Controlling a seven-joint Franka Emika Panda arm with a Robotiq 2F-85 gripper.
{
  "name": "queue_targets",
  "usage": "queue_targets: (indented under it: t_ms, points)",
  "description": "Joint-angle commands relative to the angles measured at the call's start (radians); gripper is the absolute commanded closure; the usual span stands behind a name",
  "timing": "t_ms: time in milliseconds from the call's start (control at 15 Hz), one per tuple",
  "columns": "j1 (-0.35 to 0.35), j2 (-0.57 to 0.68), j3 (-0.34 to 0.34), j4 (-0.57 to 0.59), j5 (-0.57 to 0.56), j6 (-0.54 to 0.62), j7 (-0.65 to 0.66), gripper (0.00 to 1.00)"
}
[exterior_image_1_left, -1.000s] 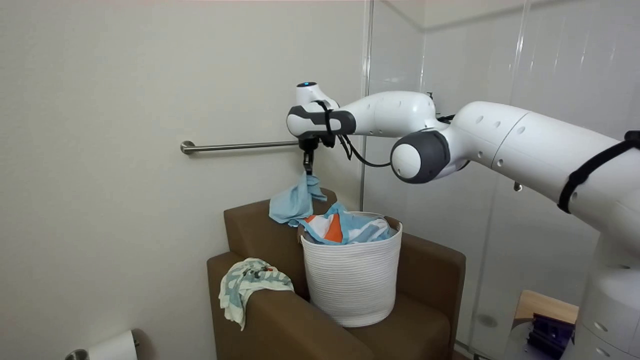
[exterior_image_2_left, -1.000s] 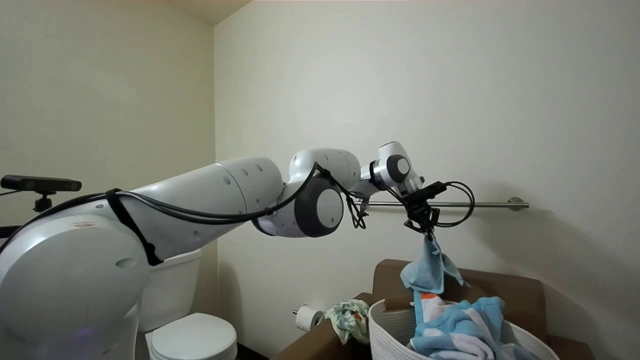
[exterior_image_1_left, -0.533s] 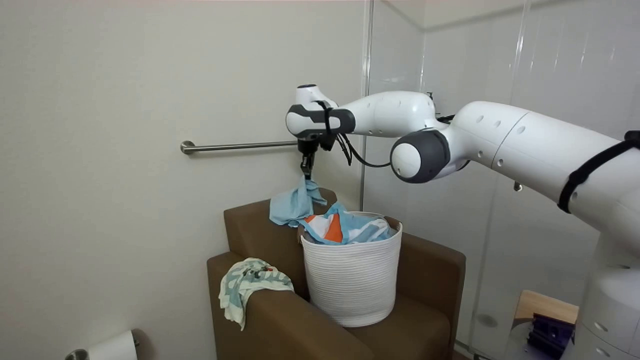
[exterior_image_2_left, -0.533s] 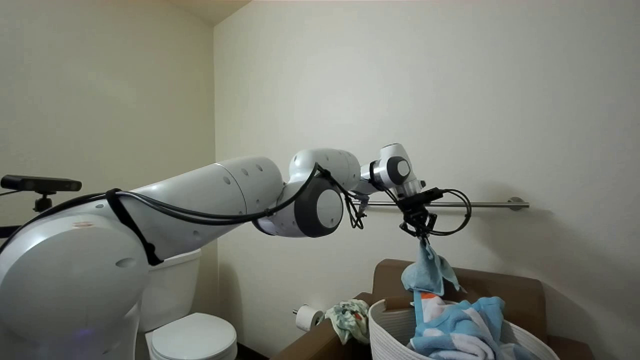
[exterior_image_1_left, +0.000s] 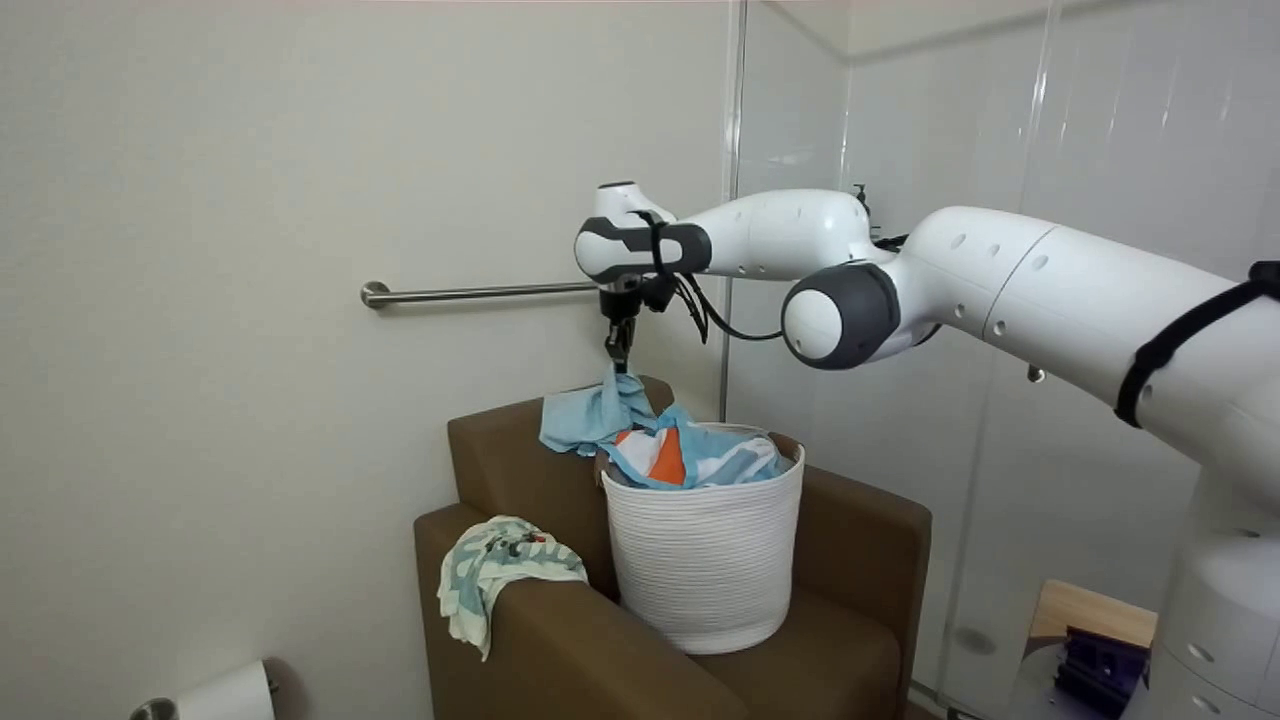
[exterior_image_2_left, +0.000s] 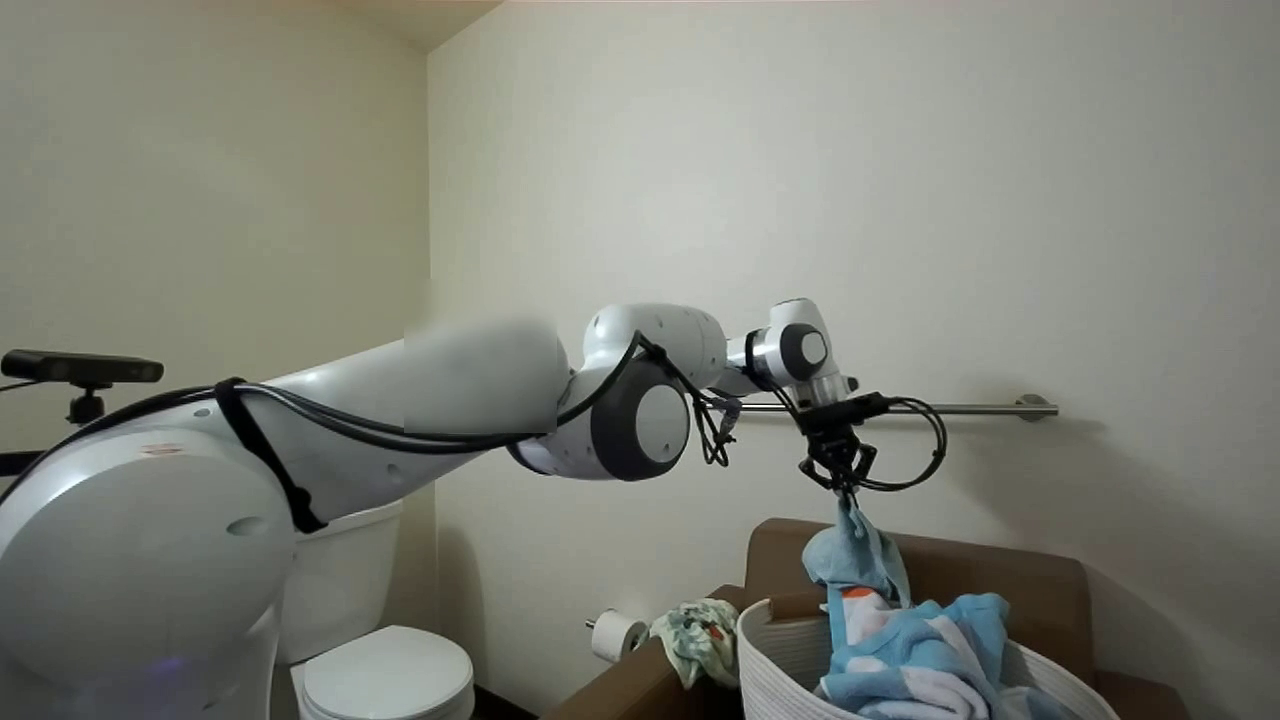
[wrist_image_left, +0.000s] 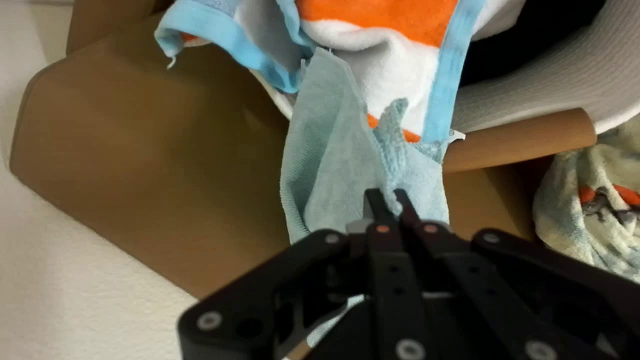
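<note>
My gripper (wrist_image_left: 387, 196) is shut on a light-blue cloth (wrist_image_left: 340, 170), pinching a bunched fold between its fingertips. In both exterior views the gripper (exterior_image_1_left: 620, 368) points down, and the cloth (exterior_image_2_left: 855, 555) spreads below it in front of the brown chair back. The cloth's lower part meets a blue, white and orange towel (exterior_image_1_left: 668, 458) that lies heaped in a white woven basket (exterior_image_1_left: 705, 570). Whether the cloth rests on the basket rim or the chair back, I cannot tell. In the wrist view the towel (wrist_image_left: 380, 20) hangs over the basket's edge, beside a brown handle (wrist_image_left: 520, 140).
The basket stands on the seat of a brown armchair (exterior_image_1_left: 830, 640). A patterned pale-green cloth (exterior_image_1_left: 505, 570) drapes over one armrest. Behind the chair a metal bar (exterior_image_2_left: 990, 409) runs along the wall. A toilet (exterior_image_2_left: 390, 670), a paper roll (exterior_image_2_left: 615, 635) and a glass shower panel (exterior_image_1_left: 1010, 430) stand around.
The gripper has come down a little, still gripping the light-blue cloth. The cloth's upper part has sunk and slackened, while its lower part has hardly moved. The towel and basket stay put.
</note>
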Motion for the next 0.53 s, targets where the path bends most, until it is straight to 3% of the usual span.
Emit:
queue_targets:
  t_ms: [0,67,133,200,267,467]
  points:
    - [-0.015,0.045,0.009,0.062,0.016,-0.048,0.04,0.98]
    - [-0.016,-0.002,0.005,-0.03,0.018,-0.015,0.049,0.98]
    - [-0.018,0.004,0.007,-0.029,0.019,-0.018,0.05,0.98]
    - [-0.023,0.059,0.01,0.058,0.015,-0.053,0.048,0.98]
    - [-0.024,0.017,0.007,-0.026,0.018,-0.018,0.052,0.98]
    - [-0.033,0.049,0.005,0.003,0.016,-0.026,0.051,0.98]
